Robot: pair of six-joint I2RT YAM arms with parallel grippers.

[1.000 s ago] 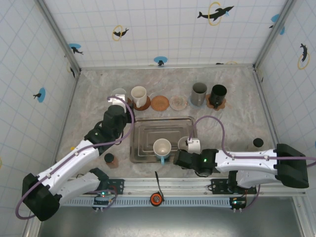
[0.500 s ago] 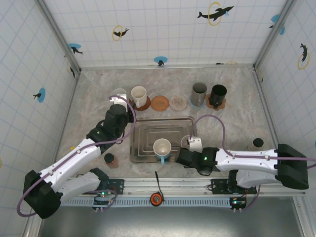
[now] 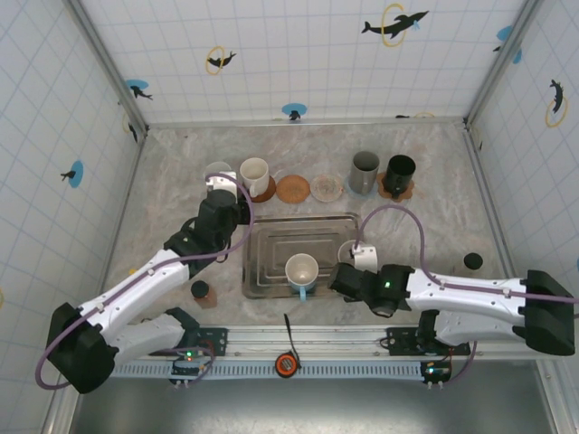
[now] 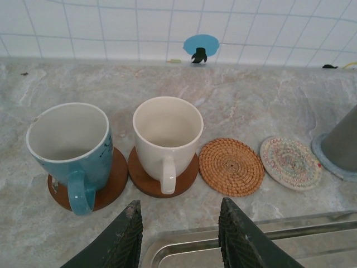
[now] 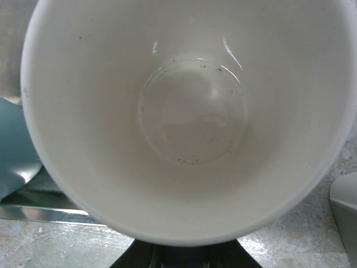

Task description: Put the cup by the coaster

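A white cup (image 5: 189, 117) sits right under the right wrist camera, its empty inside facing up. My right gripper (image 5: 184, 257) is shut on its near side, and most of both fingers are hidden below the cup. From above, this cup (image 3: 345, 252) and the right gripper (image 3: 349, 272) sit at the right edge of the metal tray (image 3: 271, 231). An empty woven coaster (image 4: 231, 166) and a pale patterned coaster (image 4: 290, 163) lie in the back row. My left gripper (image 4: 178, 226) is open with nothing in it, over the tray's far rim and facing that row.
A blue mug (image 4: 70, 142) and a cream mug (image 4: 167, 131) stand on brown coasters at the left of the row. A grey cup (image 3: 365, 172) and a black cup (image 3: 399, 174) stand at its right. A blue-handled mug (image 3: 300, 269) sits on the tray.
My right gripper has closed tighter on the white cup and drifted slightly right. The left arm has moved a little right, toward the tray's back corner.
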